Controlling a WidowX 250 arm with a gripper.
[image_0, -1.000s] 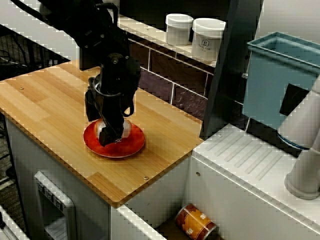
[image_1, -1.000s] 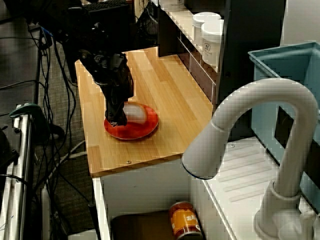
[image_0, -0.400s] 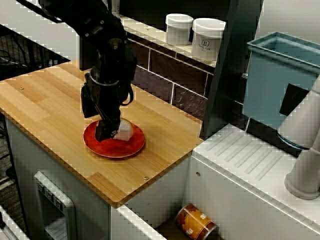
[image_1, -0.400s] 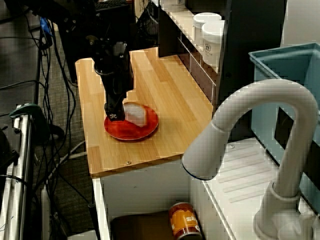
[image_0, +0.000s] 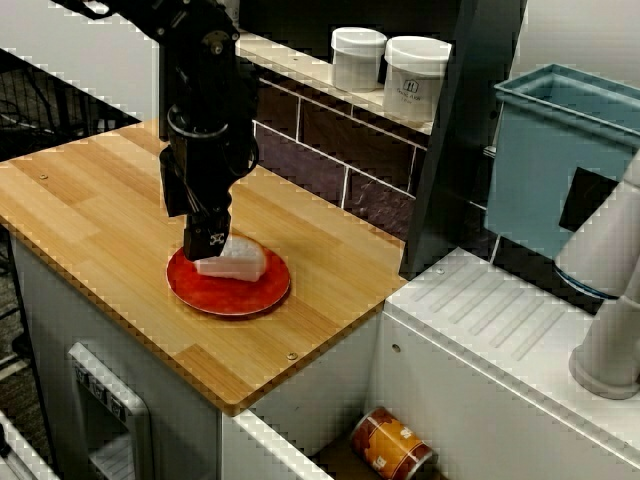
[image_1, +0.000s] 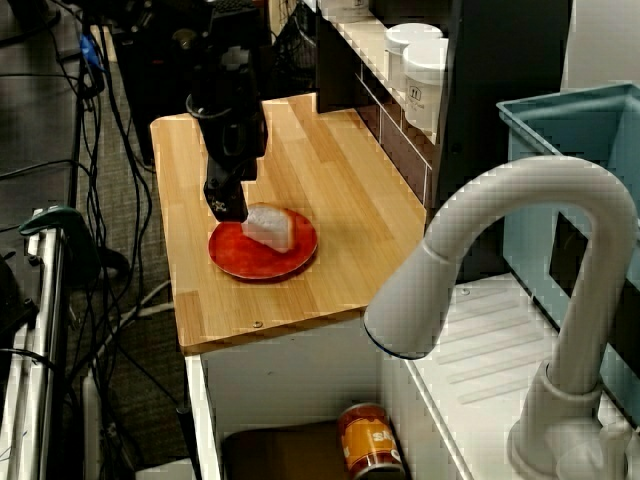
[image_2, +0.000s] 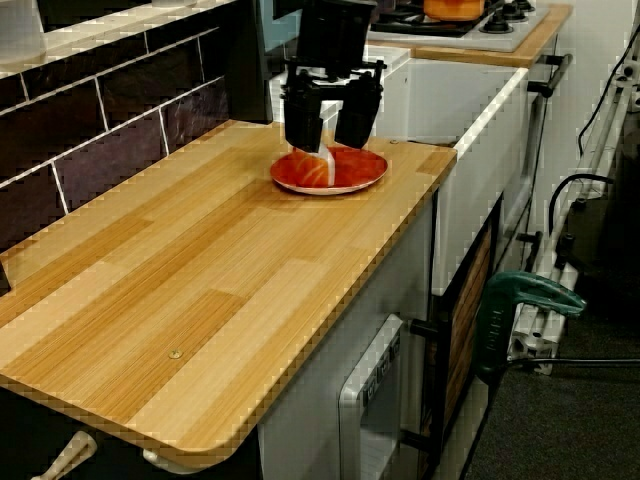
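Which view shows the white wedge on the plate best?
The high front view: the wedge lies almost fully visible on the plate, only its left end under the fingers. The high side view shows it smaller. The low view shows just a sliver between the open fingers.

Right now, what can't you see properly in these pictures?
- White lump on the red plate: left end hidden behind the jaws, high front view.
- Orange can: lower part cut off by the bottom edge, same view.
- Jar label: too small to read, same view.
- Blue bin: inside hidden by its own wall, same view.
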